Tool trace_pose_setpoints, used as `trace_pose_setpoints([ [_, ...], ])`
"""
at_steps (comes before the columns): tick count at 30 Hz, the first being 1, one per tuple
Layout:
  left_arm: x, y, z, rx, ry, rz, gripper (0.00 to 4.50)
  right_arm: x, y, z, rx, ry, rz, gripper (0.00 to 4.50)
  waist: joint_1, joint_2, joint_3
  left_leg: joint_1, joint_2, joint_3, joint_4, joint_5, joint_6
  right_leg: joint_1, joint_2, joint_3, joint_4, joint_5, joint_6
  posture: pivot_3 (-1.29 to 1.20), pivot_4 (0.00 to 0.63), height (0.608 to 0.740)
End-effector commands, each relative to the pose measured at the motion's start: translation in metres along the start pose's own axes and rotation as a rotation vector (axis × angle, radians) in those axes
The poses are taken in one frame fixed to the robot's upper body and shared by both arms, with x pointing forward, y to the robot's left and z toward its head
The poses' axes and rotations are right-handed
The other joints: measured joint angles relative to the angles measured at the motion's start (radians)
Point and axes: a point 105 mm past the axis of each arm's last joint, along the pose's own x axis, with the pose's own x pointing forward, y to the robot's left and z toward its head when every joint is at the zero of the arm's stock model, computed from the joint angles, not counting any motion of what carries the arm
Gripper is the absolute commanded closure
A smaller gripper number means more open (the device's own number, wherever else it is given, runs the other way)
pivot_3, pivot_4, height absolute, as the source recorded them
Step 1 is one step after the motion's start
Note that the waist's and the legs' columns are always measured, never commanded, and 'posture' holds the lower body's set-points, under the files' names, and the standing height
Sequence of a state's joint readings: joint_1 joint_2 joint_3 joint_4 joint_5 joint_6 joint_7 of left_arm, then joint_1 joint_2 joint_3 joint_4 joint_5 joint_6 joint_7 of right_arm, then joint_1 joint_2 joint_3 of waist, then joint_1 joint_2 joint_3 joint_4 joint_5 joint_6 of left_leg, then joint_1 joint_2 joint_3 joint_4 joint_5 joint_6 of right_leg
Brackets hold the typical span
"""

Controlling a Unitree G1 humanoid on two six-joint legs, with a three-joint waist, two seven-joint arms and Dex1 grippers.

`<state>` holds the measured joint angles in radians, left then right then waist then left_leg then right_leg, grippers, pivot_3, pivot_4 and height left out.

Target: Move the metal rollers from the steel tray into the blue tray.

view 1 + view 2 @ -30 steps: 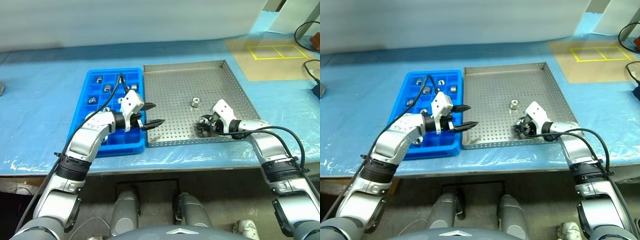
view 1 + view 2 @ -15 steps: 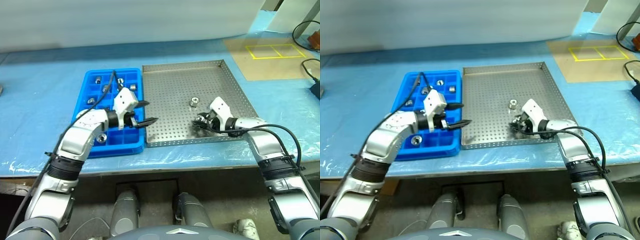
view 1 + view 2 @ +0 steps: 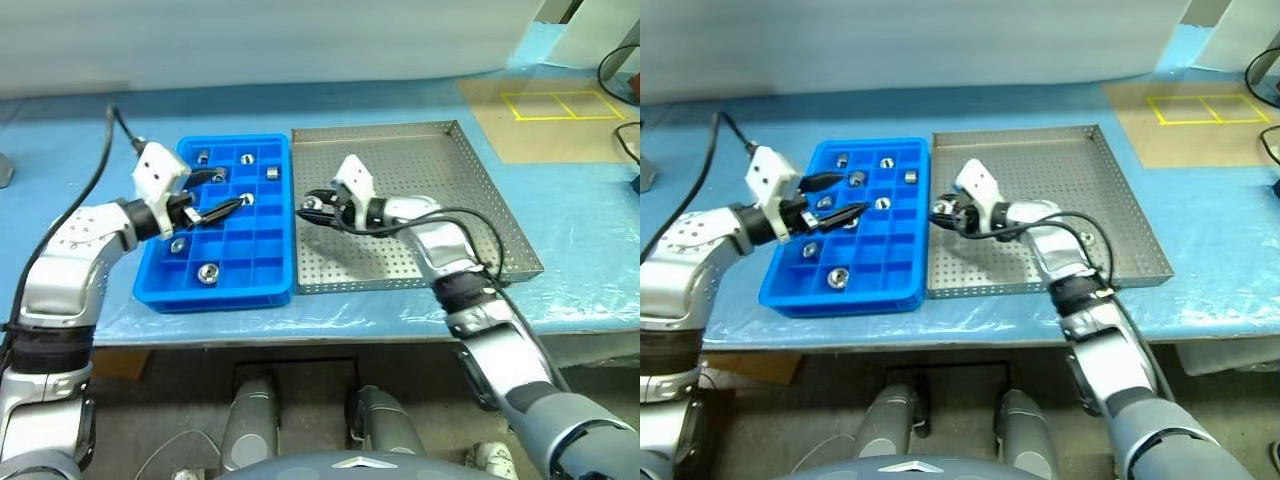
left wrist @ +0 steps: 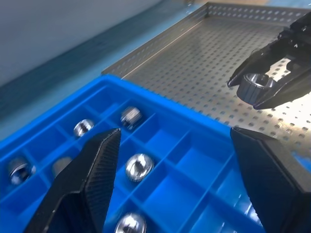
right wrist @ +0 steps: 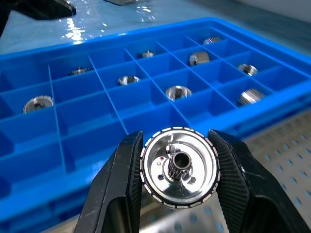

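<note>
A: Why was the right gripper parked at the steel tray's 9 o'clock rim?

B: Jaws were clamped on a roller, carrying it toward the blue tray; free cells lay just past the rim. Left gripper, jaws wide and empty, hung over the blue tray's 12 o'clock end.

A: Versus a second back?

B: Right had crossed from the steel tray's 5 o'clock; left had pulled off its 9 o'clock edge.
</note>
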<state>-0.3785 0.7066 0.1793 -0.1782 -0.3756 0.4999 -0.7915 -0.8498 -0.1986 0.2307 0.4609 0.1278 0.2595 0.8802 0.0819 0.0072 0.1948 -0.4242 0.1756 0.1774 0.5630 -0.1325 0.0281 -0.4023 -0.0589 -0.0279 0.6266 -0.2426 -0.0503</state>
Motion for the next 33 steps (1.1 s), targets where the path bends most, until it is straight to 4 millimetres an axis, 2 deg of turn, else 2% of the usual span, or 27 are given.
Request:
trace_pose_setpoints([
  [1, -0.016, 0.003, 0.016, 0.040, -0.036, 0.059, 0.70, 0.014, -0.002, 0.013, -0.070, -0.039, 0.008, 2.87, 0.017, 0.000, 0.000, -0.001, 0.000, 0.000, 0.000, 0.000, 0.000, -0.001, 0.000, -0.001, 0.000, 0.000, 0.000, 0.21, 0.150, 0.740],
  [7, -0.026, 0.001, 0.014, 0.015, -0.024, 0.116, 0.70, 0.027, 0.006, 0.010, -0.042, -0.051, 0.060, 2.87, 0.049, 0.000, 0.000, -0.005, 0.000, -0.001, 0.001, 0.000, 0.000, -0.002, -0.001, -0.003, 0.000, 0.000, 0.000, 0.25, 0.150, 0.740],
  [11, -0.025, -0.002, 0.013, 0.007, -0.022, 0.122, 0.70, 0.034, 0.000, -0.001, -0.039, -0.026, -0.012, 2.87, 0.050, 0.000, 0.000, -0.003, 0.001, -0.001, 0.001, 0.001, -0.001, -0.002, -0.001, -0.002, 0.003, 0.000, 0.000, 0.25, 0.150, 0.740],
  [18, -0.017, -0.009, 0.015, -0.001, -0.024, 0.083, 0.70, 0.033, -0.009, -0.011, -0.014, -0.013, -0.091, 2.87, 0.050, 0.000, 0.000, -0.001, 0.000, -0.001, 0.001, 0.003, -0.005, -0.004, -0.001, -0.001, 0.011, -0.001, -0.001, 0.22, 0.150, 0.740],
  [21, -0.012, -0.010, 0.016, -0.009, -0.036, 0.061, 0.70, 0.031, -0.002, -0.008, 0.046, -0.061, -0.047, 1.86, 0.050, 0.000, 0.000, 0.000, 0.000, -0.001, 0.001, 0.003, -0.005, -0.004, -0.001, 0.000, 0.012, -0.001, -0.001, 0.19, 0.150, 0.740],
  [24, -0.005, -0.012, 0.018, -0.013, -0.045, 0.035, 0.70, 0.028, -0.004, -0.004, 0.064, -0.069, -0.063, 0.85, 0.047, 0.000, 0.000, 0.001, 0.000, -0.001, 0.001, 0.003, -0.005, -0.004, 0.000, 0.000, 0.013, -0.001, -0.001, 0.15, 0.150, 0.740],
  [29, 0.012, -0.016, 0.017, -0.017, -0.056, -0.019, 0.70, 0.011, -0.017, 0.003, 0.025, -0.084, -0.126, 0.85, 0.043, 0.000, 0.000, 0.001, 0.000, -0.001, 0.001, 0.003, -0.006, -0.005, 0.000, 0.001, 0.013, -0.001, -0.001, 0.11, 0.150, 0.740],
  [33, 0.022, -0.026, 0.018, -0.030, -0.077, -0.074, 0.70, -0.020, -0.039, 0.022, 0.010, -0.143, -0.228, 0.85, 0.041, 0.000, 0.000, 0.000, 0.000, 0.000, 0.001, 0.004, -0.006, -0.005, 0.000, 0.001, 0.012, -0.001, -0.001, 0.05, 0.150, 0.740],
])
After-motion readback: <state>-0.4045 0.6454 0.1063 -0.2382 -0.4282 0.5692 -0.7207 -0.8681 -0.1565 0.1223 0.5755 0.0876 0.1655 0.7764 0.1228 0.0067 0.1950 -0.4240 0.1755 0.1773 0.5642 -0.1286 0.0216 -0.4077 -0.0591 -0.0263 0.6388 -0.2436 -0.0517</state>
